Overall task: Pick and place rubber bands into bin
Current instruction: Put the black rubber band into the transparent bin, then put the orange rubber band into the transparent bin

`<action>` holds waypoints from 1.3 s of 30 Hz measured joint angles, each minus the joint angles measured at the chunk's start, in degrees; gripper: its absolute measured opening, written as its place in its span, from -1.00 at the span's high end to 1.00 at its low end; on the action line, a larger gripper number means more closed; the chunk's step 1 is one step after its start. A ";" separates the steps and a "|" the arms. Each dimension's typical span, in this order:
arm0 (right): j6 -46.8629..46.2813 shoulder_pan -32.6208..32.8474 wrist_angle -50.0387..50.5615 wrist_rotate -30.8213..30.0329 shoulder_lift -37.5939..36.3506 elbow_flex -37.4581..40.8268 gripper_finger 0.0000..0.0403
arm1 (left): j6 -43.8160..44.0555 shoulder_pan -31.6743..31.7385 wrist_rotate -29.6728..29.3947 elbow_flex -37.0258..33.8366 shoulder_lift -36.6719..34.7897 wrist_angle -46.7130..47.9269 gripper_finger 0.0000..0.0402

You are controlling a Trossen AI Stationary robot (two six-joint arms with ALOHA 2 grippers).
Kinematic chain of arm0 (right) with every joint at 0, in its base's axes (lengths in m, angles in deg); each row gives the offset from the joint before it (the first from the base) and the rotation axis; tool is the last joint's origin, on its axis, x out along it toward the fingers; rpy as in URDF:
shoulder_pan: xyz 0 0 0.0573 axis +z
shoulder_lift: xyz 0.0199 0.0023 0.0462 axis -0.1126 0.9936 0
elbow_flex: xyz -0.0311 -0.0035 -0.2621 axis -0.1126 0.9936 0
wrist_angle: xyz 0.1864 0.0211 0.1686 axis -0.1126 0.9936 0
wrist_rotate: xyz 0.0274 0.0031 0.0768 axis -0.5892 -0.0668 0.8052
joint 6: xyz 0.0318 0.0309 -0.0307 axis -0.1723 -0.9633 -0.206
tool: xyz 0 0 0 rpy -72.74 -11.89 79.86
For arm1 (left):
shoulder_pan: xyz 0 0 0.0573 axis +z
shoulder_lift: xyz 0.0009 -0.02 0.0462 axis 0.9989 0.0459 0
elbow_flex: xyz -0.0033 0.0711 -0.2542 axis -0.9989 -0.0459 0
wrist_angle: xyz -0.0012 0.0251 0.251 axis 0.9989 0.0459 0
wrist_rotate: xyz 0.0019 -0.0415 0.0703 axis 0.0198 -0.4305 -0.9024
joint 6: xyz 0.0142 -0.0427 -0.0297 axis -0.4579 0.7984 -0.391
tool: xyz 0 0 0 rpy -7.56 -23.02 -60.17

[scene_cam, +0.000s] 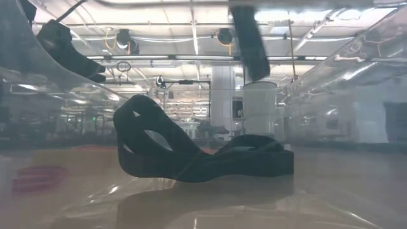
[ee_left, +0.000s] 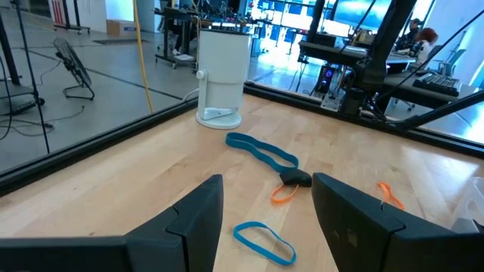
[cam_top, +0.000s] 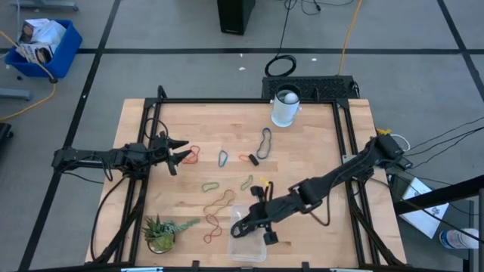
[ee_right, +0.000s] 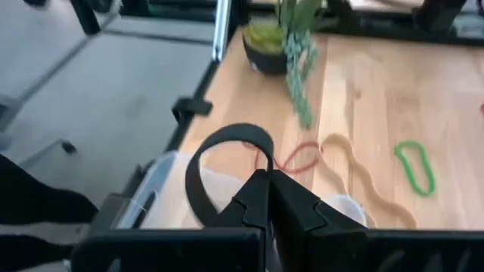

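Note:
Several rubber bands lie loose on the wooden table: an orange-red one (cam_top: pixel 193 155), a blue one (cam_top: pixel 223 159), a long grey one (cam_top: pixel 265 141), green ones (cam_top: pixel 209 186) and a tan one (cam_top: pixel 219 200). The clear bin (cam_top: pixel 249 245) stands at the near edge. My right gripper (cam_top: pixel 243 224) is over the bin, shut on a black rubber band (ee_right: pixel 227 151). A black band (scene_cam: pixel 191 156) also lies on the bin floor in the low view; whether it is the same one I cannot tell. My left gripper (cam_top: pixel 178 155) is open and empty, with the blue band (ee_left: pixel 261 243) ahead of its fingers. My right gripper pinches the black band at one spot of its loop (ee_right: pixel 255 180) between its two shut fingers. The fingers slant down from the table's right toward the bin. The rest of the loop curves out ahead of the fingertips, over the bin's rim (ee_right: pixel 162 170).
A white cup (cam_top: pixel 286 107) stands at the far edge, and a small potted plant (cam_top: pixel 160 233) at the near left corner. A red band (cam_top: pixel 214 227) lies between plant and bin. A blue crate (cam_top: pixel 41 41) stands on the floor, off the table.

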 joint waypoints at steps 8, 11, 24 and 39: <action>0.00 -0.53 4.61 0.03 4.99 0.00 1.00 | 0.01 0.00 0.00 0.00 0.00 0.00 -0.04; 0.11 -0.55 6.47 0.05 6.28 0.00 1.00 | 0.01 0.00 0.02 -0.01 -0.02 0.00 -0.04; 0.00 -0.57 7.70 0.07 7.27 0.00 0.85 | -0.01 0.02 0.04 0.00 0.00 0.00 -0.04; 0.08 -0.61 8.36 0.09 5.00 0.00 0.32 | -0.01 0.01 0.09 -0.01 0.00 0.00 -0.04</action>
